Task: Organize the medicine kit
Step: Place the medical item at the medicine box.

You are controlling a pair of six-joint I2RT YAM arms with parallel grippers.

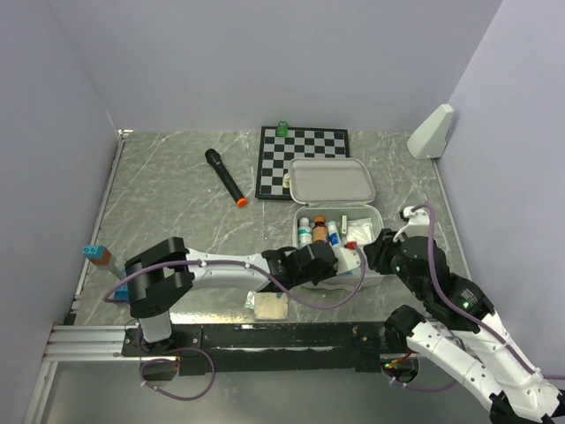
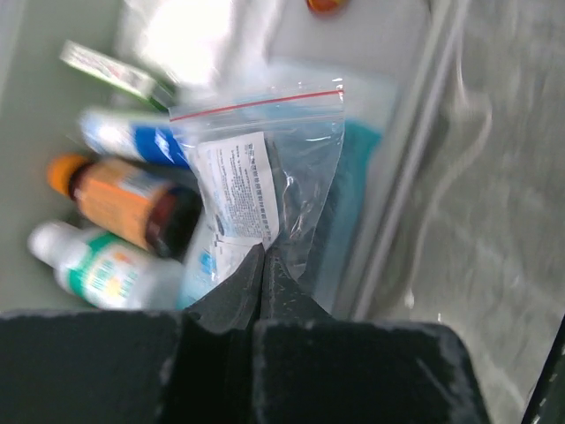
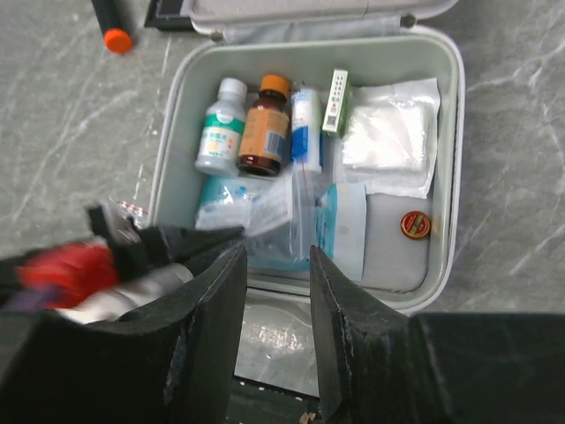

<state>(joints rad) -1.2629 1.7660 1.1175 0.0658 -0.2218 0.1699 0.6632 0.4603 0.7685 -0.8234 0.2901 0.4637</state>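
Observation:
The medicine kit (image 1: 381, 216) lies open mid-table, its lid (image 1: 331, 181) folded back onto the chessboard. In its tray stand a white bottle (image 3: 221, 132), a brown bottle (image 3: 265, 132), a blue-and-white tube (image 3: 306, 124), a gauze pack (image 3: 388, 132) and a small red tin (image 3: 415, 224). My left gripper (image 2: 263, 256) is shut on the lower edge of a clear zip bag (image 2: 265, 168) with a printed sheet inside, held over the tray's near part. My right gripper (image 3: 278, 254) hovers open over the kit's near rim (image 3: 450, 177), nothing between its fingers.
A chessboard (image 1: 318, 141) with a green piece (image 1: 282, 128) lies behind the kit. A black microphone with an orange tip (image 1: 225, 177) lies to its left. A white wedge (image 1: 431, 132) stands far right. A blue-and-orange block (image 1: 95, 254) and a beige packet (image 1: 269, 306) are nearer.

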